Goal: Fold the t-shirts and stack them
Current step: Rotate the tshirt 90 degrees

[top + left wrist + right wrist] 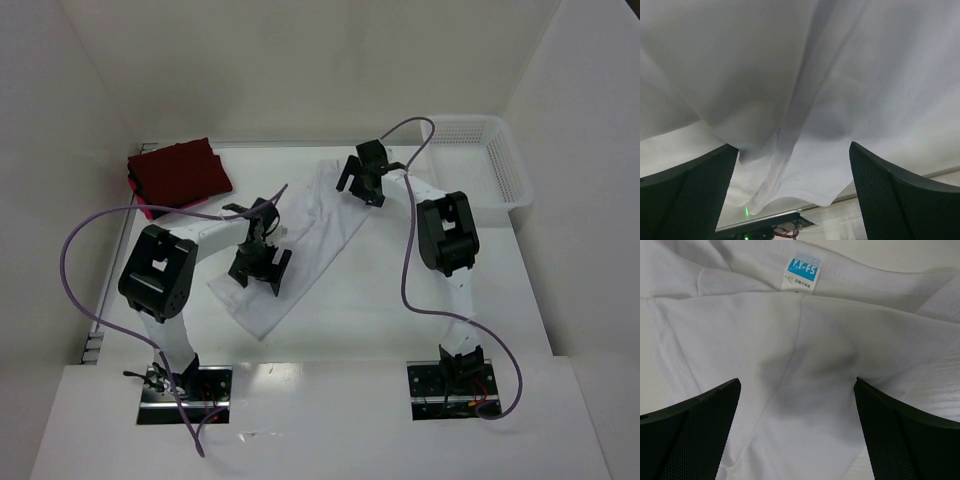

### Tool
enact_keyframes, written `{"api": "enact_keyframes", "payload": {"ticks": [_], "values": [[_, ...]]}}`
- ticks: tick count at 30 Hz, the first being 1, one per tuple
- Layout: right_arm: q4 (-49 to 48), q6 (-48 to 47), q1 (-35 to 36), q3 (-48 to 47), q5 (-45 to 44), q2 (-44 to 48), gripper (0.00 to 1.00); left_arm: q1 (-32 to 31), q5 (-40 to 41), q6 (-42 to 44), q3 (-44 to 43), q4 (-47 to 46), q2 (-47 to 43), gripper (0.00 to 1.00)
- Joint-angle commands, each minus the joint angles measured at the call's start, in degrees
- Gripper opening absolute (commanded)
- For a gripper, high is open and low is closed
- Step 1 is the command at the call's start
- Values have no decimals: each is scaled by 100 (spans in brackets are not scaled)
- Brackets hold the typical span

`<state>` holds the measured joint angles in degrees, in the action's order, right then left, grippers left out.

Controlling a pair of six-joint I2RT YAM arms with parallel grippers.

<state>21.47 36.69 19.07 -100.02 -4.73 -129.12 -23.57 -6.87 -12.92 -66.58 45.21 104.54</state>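
Observation:
A white t-shirt lies folded lengthwise in a long diagonal strip across the middle of the table. My left gripper hovers open over its lower half; the left wrist view shows wrinkled white cloth and its hem between the wide black fingers. My right gripper stands open over the strip's upper end, where the right wrist view shows the neck with a blue and white label beyond the fingers. Dark red t-shirts lie folded in a stack at the back left.
A white plastic mesh basket stands at the back right beside the right arm. Purple cables loop from both arms over the table. White walls close in the table at the back and sides.

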Motion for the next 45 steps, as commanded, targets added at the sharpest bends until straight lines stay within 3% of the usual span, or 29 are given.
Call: {"api": "enact_keyframes", "payload": {"ticks": [1, 11, 20, 23, 26, 34, 39, 45], "values": [[7, -171, -26, -315, 94, -367, 100, -472, -827, -500, 190, 93, 295, 100], [291, -390, -79, -1657, 218, -1156, 100, -1614, -1827, -1001, -111, -100, 369, 100], [412, -647, -132, -2695, 533, -1609, 100, -1712, -2268, -1214, -338, -653, 339, 100], [553, -735, -132, -3115, 649, -1642, 100, -1712, -2035, -1239, -510, -638, 392, 100], [910, -900, -184, -3663, 649, -1480, 100, -1653, -1311, -1251, -706, -592, 15, 100], [674, -1066, -132, -2663, 816, -1, 100, -1545, -567, -1740, -452, -953, -1350, 100], [865, -1313, 253, -2308, 733, -24, 100, -1545, -306, -1825, -235, -847, -1832, 100], [929, -1155, 816, -1786, 15, -433, 100, -1545, -236, -2170, 347, -1128, -2463, 100]]}}
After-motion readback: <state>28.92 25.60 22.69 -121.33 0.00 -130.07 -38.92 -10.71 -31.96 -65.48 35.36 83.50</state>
